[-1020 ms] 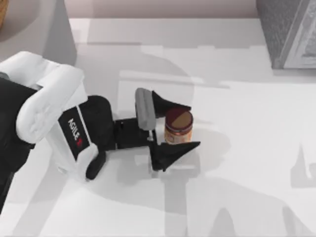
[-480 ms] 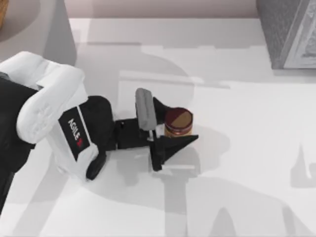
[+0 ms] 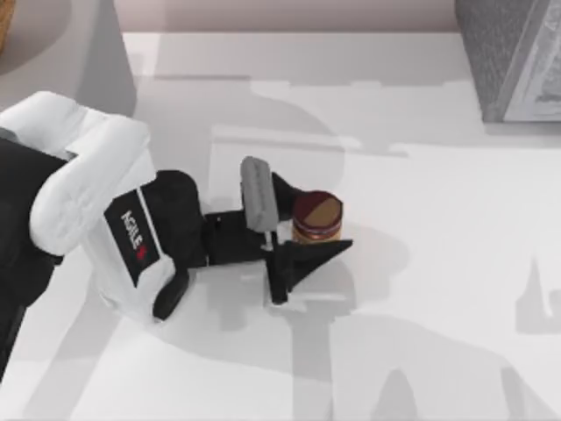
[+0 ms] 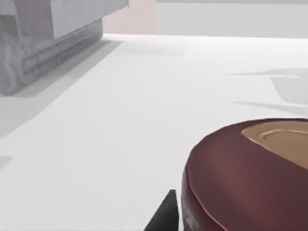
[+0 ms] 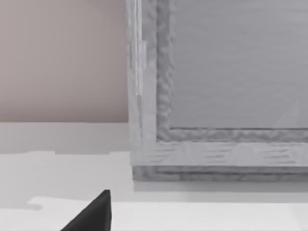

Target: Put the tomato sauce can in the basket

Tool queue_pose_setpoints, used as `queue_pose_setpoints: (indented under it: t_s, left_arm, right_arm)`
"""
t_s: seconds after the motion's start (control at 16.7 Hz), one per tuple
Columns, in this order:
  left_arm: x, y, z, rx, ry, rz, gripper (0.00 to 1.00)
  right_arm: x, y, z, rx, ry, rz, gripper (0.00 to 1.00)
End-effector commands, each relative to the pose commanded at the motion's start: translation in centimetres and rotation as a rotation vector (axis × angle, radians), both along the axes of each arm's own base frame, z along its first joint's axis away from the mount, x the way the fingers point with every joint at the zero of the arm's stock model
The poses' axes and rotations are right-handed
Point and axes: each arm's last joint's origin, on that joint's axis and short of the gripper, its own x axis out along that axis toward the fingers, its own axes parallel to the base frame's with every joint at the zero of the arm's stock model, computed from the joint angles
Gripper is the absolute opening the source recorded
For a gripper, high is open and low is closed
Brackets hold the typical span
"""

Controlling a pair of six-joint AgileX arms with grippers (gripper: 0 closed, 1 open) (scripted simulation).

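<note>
The tomato sauce can stands upright near the middle of the table, with a maroon and brown top and an orange-tan label. My left gripper reaches in from the left and is shut on the can, one black finger on each side of it. In the left wrist view the can's maroon top looms close beside a black fingertip. A tan sliver at the table's far-left back corner looks like the basket. One black fingertip of my right arm shows in the right wrist view.
A grey textured cabinet stands at the back right corner, also close in front of the right wrist camera as the cabinet. The white table stretches to the right and front of the can.
The left gripper's fingers have closed in from a wider spread onto the can. The can has shifted slightly toward the back.
</note>
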Motion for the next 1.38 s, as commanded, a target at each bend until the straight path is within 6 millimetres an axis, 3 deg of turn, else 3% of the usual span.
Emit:
queue_pose_setpoints:
  t_s: [0.24,0.42,0.72,0.9,1.14,1.26,1.38]
  left_arm:
    - [0.0,0.3,0.2,0.002,0.006,-0.003,0.00]
    - [-0.4,2.1,1.8,0.018,0.069,-0.018,0.00]
    - [-1.4,8.4,7.3,0.021,0.162,0.047,0.00]
    - [-2.5,12.6,12.1,-0.005,0.111,0.102,0.00]
    - [-6.8,17.1,20.1,-0.029,-0.080,0.155,0.00]
    - [-10.0,18.4,22.4,-0.024,-0.139,0.162,0.00]
    - [-13.1,19.2,23.2,-0.013,-0.154,0.143,0.00]
  right_arm:
    - [0.0,0.0,0.0,0.000,0.000,0.000,1.00]
    - [0.0,0.0,0.0,0.000,0.000,0.000,1.00]
    - [0.0,0.0,0.0,0.000,0.000,0.000,1.00]
    - [0.0,0.0,0.0,0.000,0.000,0.000,1.00]
    - [0.0,0.0,0.0,0.000,0.000,0.000,1.00]
    - [0.0,0.0,0.0,0.000,0.000,0.000,1.00]
    - [0.0,0.0,0.0,0.000,0.000,0.000,1.00]
